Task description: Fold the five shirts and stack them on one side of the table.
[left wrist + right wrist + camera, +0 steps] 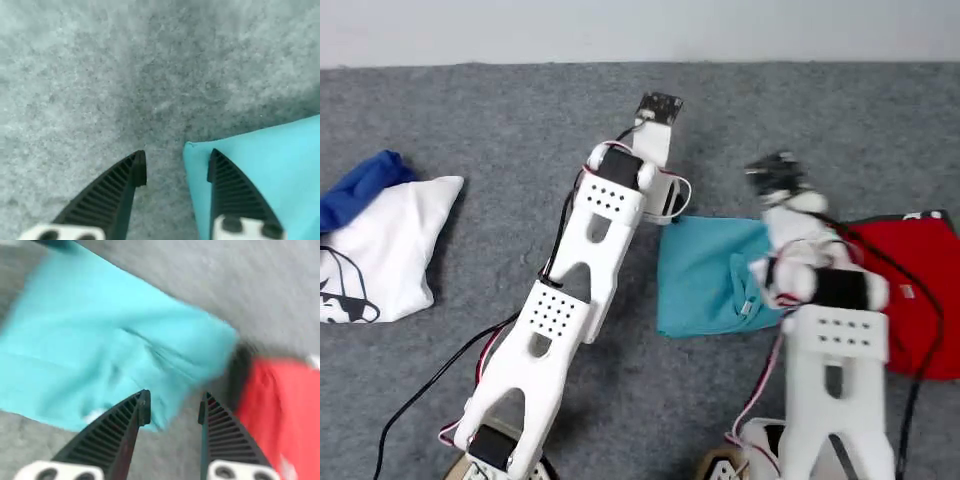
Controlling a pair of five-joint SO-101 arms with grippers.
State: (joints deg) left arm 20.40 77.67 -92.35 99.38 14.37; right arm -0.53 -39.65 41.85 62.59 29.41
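A teal shirt lies folded on the grey table, just right of centre. Beside it on the right lies a red shirt. At the far left a white printed shirt rests with a blue shirt bunched behind it. My left gripper is open at the teal shirt's far left corner, one finger over the cloth and one over bare table. My right gripper is open above the teal shirt's right edge, close to the red shirt.
The grey felt table has free room along the back and between the white shirt and the arms. The left arm stretches diagonally across the middle. The right arm stands at the front right, partly over the red shirt.
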